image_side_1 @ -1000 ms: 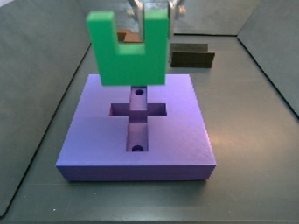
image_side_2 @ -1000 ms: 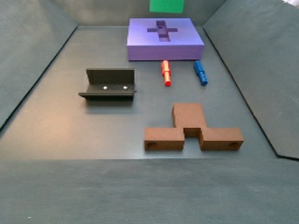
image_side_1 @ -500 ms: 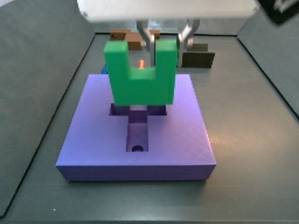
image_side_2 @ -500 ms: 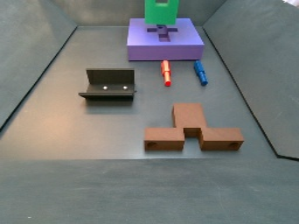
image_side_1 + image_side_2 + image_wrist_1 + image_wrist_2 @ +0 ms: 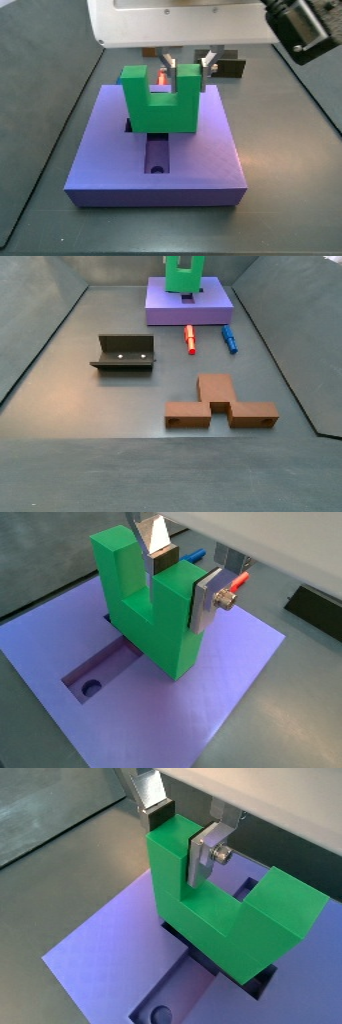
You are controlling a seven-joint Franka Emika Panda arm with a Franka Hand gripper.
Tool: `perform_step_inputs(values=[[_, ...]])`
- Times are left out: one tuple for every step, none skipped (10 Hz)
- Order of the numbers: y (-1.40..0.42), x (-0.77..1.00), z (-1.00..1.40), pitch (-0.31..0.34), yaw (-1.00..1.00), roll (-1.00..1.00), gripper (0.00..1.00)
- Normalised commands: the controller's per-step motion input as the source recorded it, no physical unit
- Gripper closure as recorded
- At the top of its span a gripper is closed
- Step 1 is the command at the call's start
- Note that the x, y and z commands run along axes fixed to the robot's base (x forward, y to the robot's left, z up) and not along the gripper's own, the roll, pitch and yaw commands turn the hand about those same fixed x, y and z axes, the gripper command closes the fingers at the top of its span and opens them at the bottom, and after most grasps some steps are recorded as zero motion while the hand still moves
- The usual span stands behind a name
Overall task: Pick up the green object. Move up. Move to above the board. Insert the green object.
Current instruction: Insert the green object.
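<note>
The green object (image 5: 160,100) is a bright green U-shaped piece, prongs up. My gripper (image 5: 185,68) is shut on one of its prongs, as both wrist views show (image 5: 185,582) (image 5: 183,833). The piece stands upright on the board (image 5: 201,160), a purple-blue slab, with its base at the cross-shaped recess (image 5: 100,672). I cannot tell how deep it sits. The near arm of the recess and one round hole (image 5: 156,169) stay uncovered. In a side view the green object (image 5: 183,276) and the board (image 5: 167,311) are at the far end of the floor.
A red peg (image 5: 190,338) and a blue peg (image 5: 229,338) lie in front of the board. The fixture (image 5: 124,352) stands at mid-left. A brown block (image 5: 221,403) lies nearer the front.
The gripper has come down with the green object, from above the board to the cross recess. Nothing else has moved.
</note>
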Motion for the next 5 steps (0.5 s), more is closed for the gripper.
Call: perform_step_inputs(values=[[0.03, -0.23, 0.03, -0.189, 0.14, 0.07, 1.0], [0.02, -0.23, 0.01, -0.159, 0.14, 0.08, 1.0], [0.03, -0.25, 0.0, -0.163, 0.16, 0.1, 1.0], [0.05, -0.15, 0.0, -0.149, 0.19, 0.11, 1.0], [0.0, -0.11, 0.0, -0.133, 0.18, 0.18, 1.0]])
